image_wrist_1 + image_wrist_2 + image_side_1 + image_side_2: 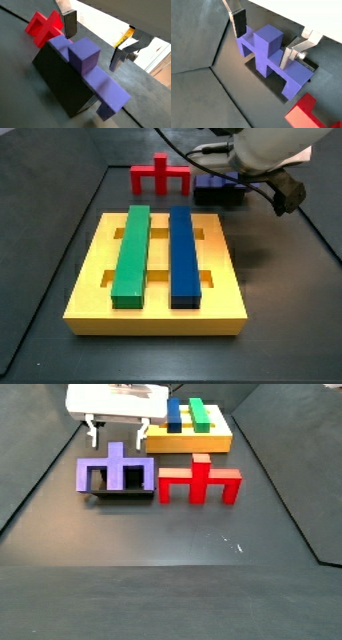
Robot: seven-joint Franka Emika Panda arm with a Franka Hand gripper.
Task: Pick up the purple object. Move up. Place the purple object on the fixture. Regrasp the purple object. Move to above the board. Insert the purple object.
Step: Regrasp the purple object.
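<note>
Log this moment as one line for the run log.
gripper: open, fingers either side of middle prong | purple object: resting on fixture, not gripped | red piece: on floor beside it

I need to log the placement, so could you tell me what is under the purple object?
The purple object rests on the dark fixture, whose black body shows beneath it in both wrist views. The fixture's top face is covered. The gripper straddles the object's central stem, fingers apart.

purple object, upright on fixture
</note>
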